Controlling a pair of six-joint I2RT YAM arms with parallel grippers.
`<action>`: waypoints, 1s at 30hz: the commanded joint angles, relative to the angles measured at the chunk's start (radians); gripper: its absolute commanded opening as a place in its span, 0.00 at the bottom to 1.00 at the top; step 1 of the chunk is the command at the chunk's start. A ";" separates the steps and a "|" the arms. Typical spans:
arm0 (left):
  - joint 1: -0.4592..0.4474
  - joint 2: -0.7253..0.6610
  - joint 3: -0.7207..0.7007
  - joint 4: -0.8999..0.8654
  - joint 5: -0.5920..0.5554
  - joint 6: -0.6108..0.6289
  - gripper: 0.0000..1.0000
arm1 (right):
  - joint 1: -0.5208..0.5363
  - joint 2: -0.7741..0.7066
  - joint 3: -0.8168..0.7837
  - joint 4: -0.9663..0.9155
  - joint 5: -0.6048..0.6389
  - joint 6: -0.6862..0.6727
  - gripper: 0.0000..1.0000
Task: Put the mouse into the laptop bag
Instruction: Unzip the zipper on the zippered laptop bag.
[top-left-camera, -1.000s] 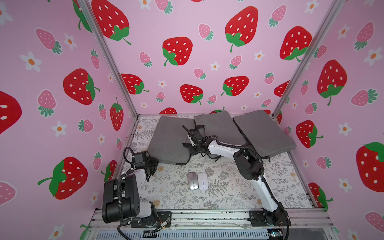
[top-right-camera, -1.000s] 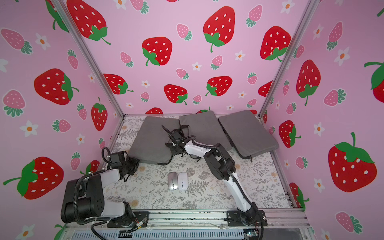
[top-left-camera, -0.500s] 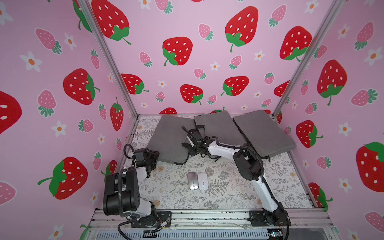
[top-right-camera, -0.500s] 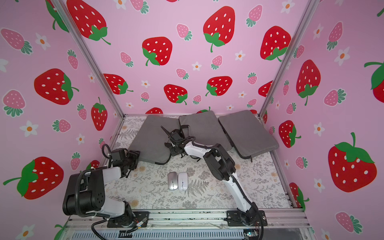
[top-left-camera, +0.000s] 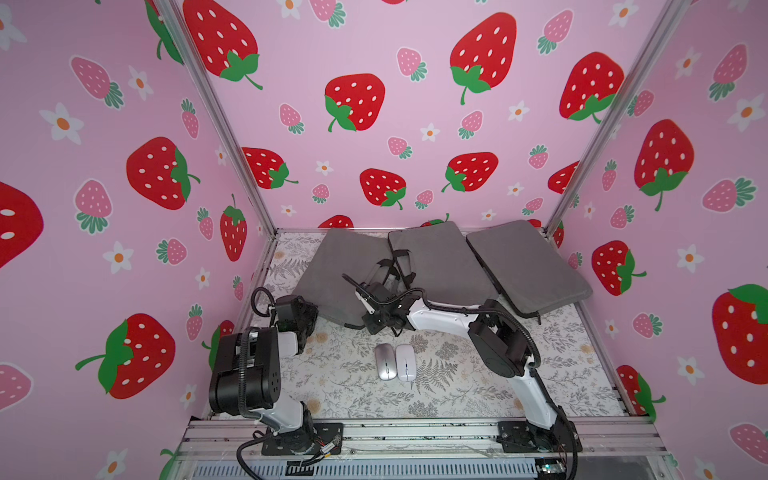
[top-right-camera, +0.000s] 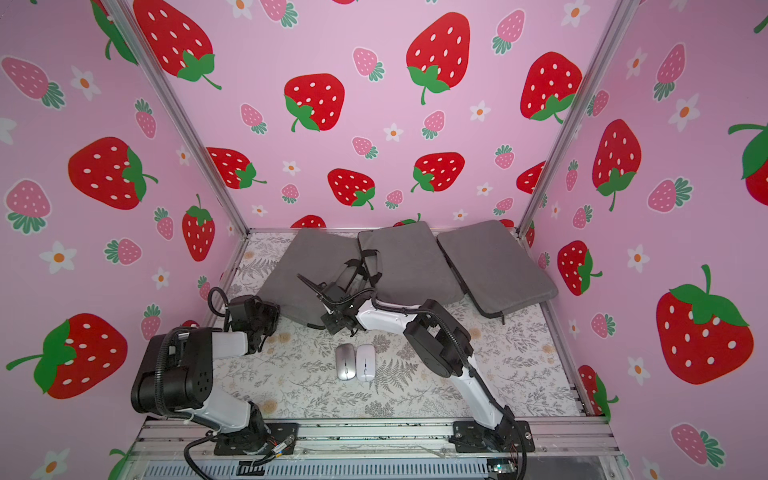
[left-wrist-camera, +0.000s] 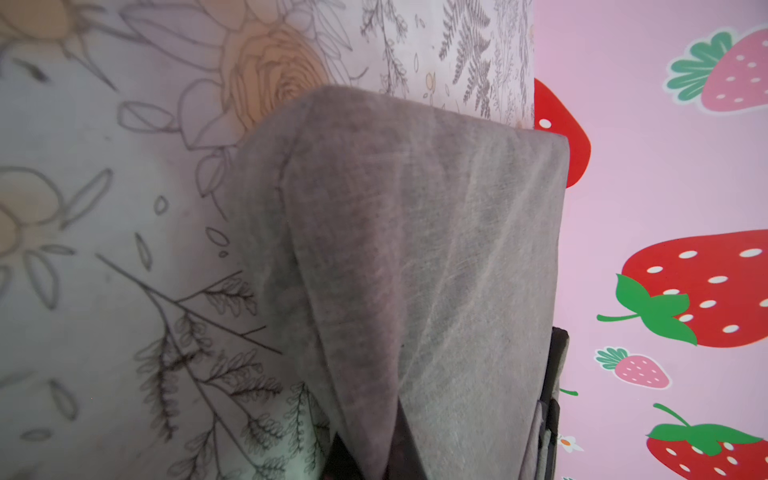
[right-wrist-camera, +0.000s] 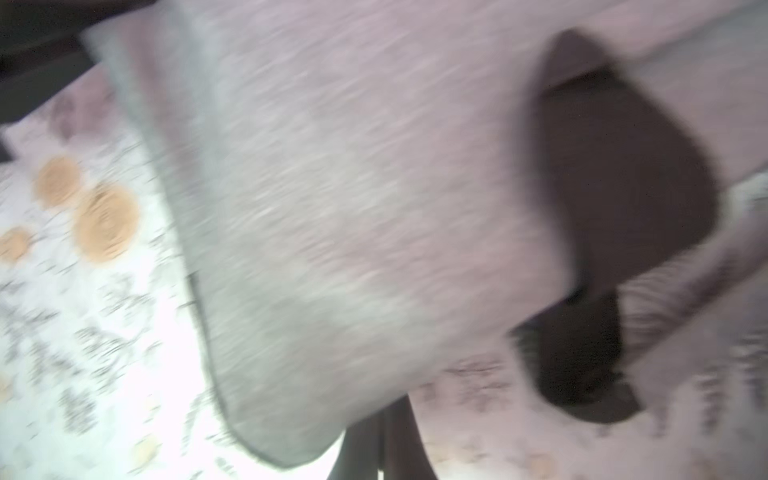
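Observation:
Two mice lie side by side mid-table in both top views, a silver mouse (top-left-camera: 385, 361) (top-right-camera: 345, 361) and a white mouse (top-left-camera: 406, 362) (top-right-camera: 365, 362); neither gripper touches them. The leftmost grey laptop bag (top-left-camera: 345, 266) (top-right-camera: 303, 262) lies at the back. My left gripper (top-left-camera: 311, 311) (top-right-camera: 272, 312) is at its near left corner. In the left wrist view the bag's fabric (left-wrist-camera: 415, 249) runs down between the jaws of that gripper (left-wrist-camera: 374, 453), shut on it. My right gripper (top-left-camera: 370, 325) (top-right-camera: 332, 328) is shut at the bag's near right corner (right-wrist-camera: 332, 187), its fingers (right-wrist-camera: 399, 436) together.
Two more grey laptop bags (top-left-camera: 440, 262) (top-left-camera: 528, 266) lie along the back, the middle one with black handles (top-left-camera: 399, 266). Pink strawberry walls (top-left-camera: 124, 208) close in three sides. A metal rail (top-left-camera: 415, 432) runs along the front edge. The right wrist view is blurred.
My left gripper has moved up to the bag's near left corner and closed on the fabric. The right arm has moved nearer the front edge; both mice stay where they were.

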 joint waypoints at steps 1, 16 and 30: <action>-0.017 0.054 -0.030 -0.202 -0.037 -0.022 0.00 | 0.096 -0.019 0.015 -0.005 -0.103 0.005 0.00; -0.013 -0.089 -0.112 -0.241 -0.107 -0.061 0.00 | 0.130 -0.096 -0.134 0.028 -0.157 0.098 0.00; -0.026 -0.313 -0.240 -0.275 -0.148 -0.099 0.00 | 0.084 0.008 -0.006 0.026 -0.165 0.176 0.00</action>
